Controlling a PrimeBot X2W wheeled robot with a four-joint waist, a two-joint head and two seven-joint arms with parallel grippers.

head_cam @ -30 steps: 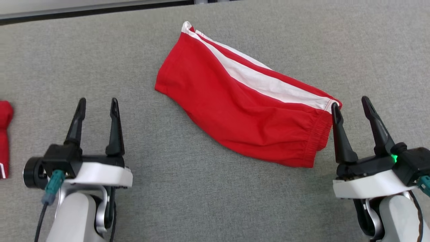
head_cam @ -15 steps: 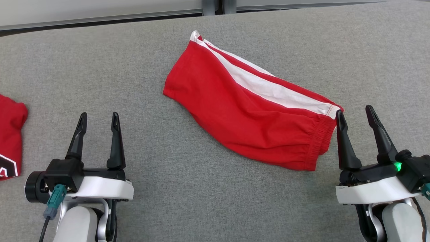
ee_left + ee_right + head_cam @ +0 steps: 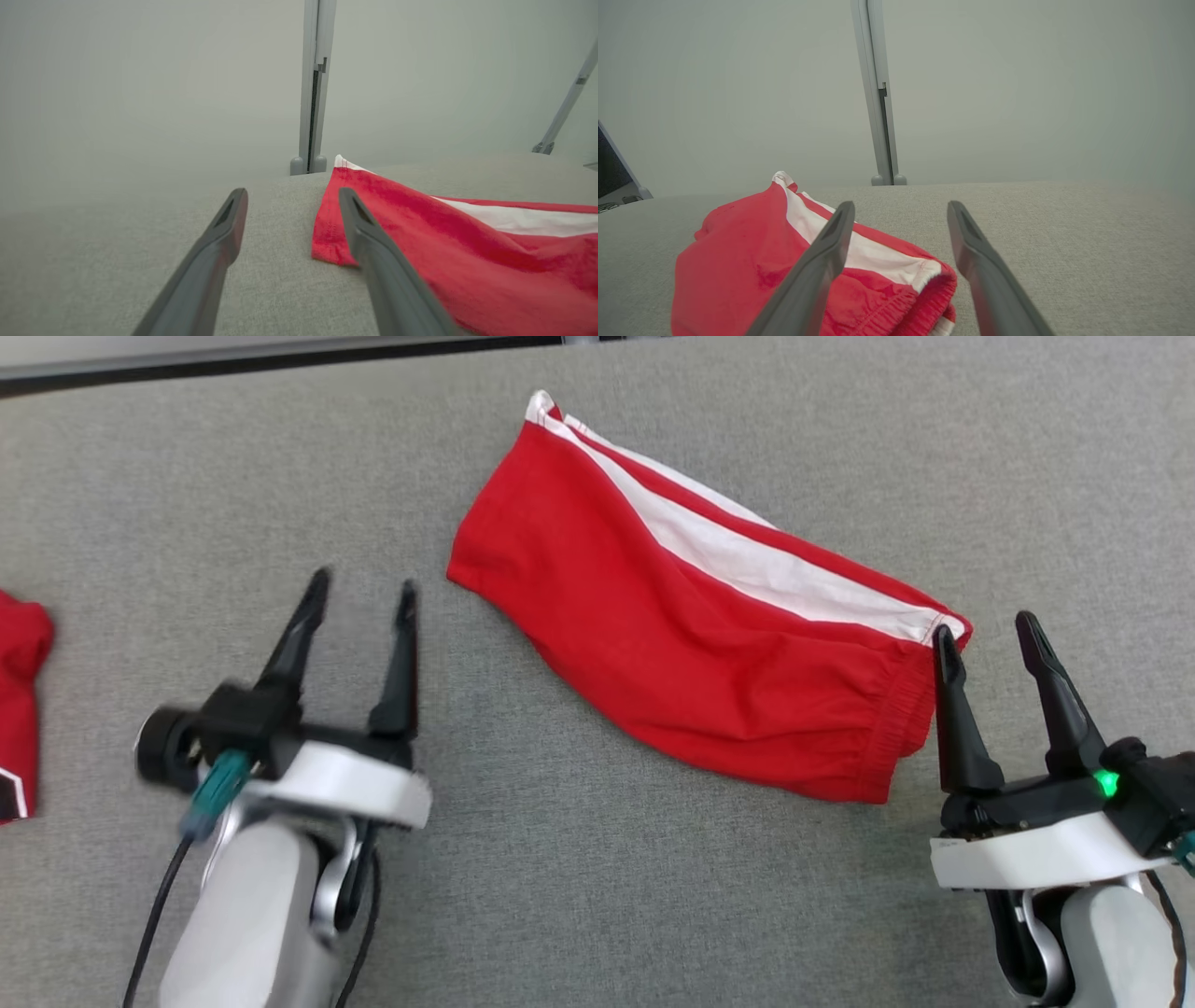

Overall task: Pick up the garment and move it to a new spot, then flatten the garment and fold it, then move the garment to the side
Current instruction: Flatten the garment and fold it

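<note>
The garment (image 3: 691,625) is a pair of red shorts with a white side stripe, lying folded and slanted across the middle of the grey table (image 3: 579,896). My left gripper (image 3: 359,588) stands open just left of the garment's leg hem; in the left wrist view the hem corner (image 3: 329,242) lies by the right finger of that gripper (image 3: 292,196). At the garment's elastic waistband my right gripper (image 3: 985,630) is open, its left fingertip beside the waistband corner. The right wrist view has the waistband (image 3: 901,308) low between the fingers of the right gripper (image 3: 901,207).
Another red garment (image 3: 19,700) with a dark and white print lies at the table's left edge. A grey post (image 3: 312,88) rises behind the table's far edge against a pale wall. A dark screen edge (image 3: 612,179) shows at the far left of the right wrist view.
My left gripper has moved forward and to the right, toward the garment's leg hem. The head camera shifted slightly. The right gripper stays at the waistband, and the garment has not moved.
</note>
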